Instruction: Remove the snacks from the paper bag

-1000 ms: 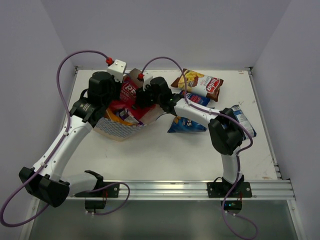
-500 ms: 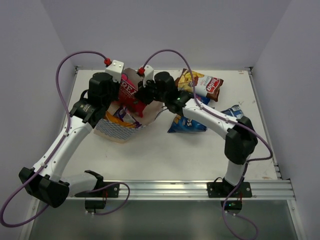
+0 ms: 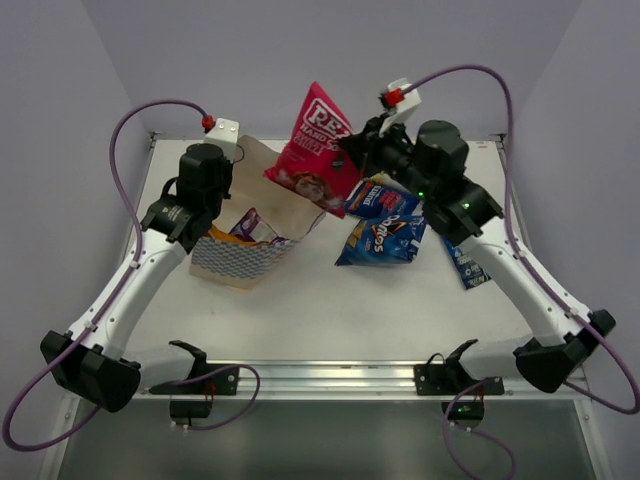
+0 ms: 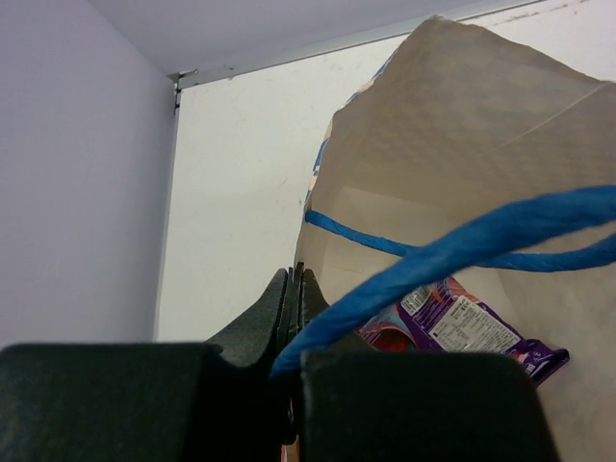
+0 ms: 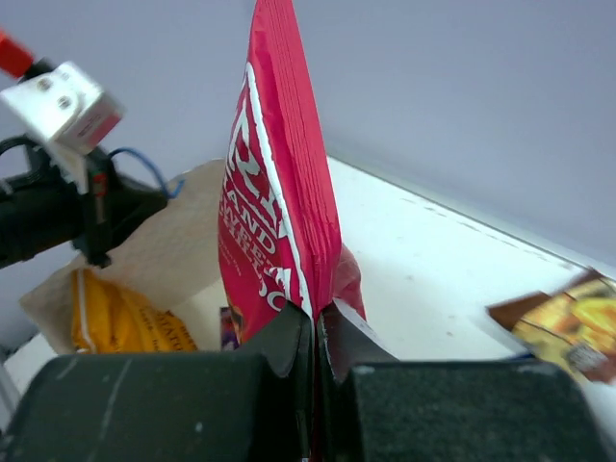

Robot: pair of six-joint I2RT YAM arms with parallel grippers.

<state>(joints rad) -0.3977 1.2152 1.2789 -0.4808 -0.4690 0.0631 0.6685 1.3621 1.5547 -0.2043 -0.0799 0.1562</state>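
The paper bag (image 3: 243, 255) stands at the table's left with its mouth open. My left gripper (image 3: 214, 178) is shut on its blue string handle (image 4: 452, 248); the string shows between the jaws (image 4: 296, 289). High above the bag's right side hangs a red-pink snack packet (image 3: 314, 150), and my right gripper (image 3: 352, 158) is shut on its right edge. A purple packet (image 4: 462, 325) and an orange one (image 5: 115, 318) lie inside the bag. Blue Doritos (image 3: 388, 238) and another blue packet (image 3: 372, 198) rest on the table right of the bag.
A blue-and-white packet (image 3: 464, 264) lies under the right forearm. A brown-and-white packet (image 5: 566, 332) sits at the back right. Walls close the table on three sides, and a metal rail (image 3: 330, 375) runs along the near edge.
My right gripper shut on the red-pink packet inside the bag and lifted it up and to the right, out of the bag. The left gripper kept holding the bag's string handle.
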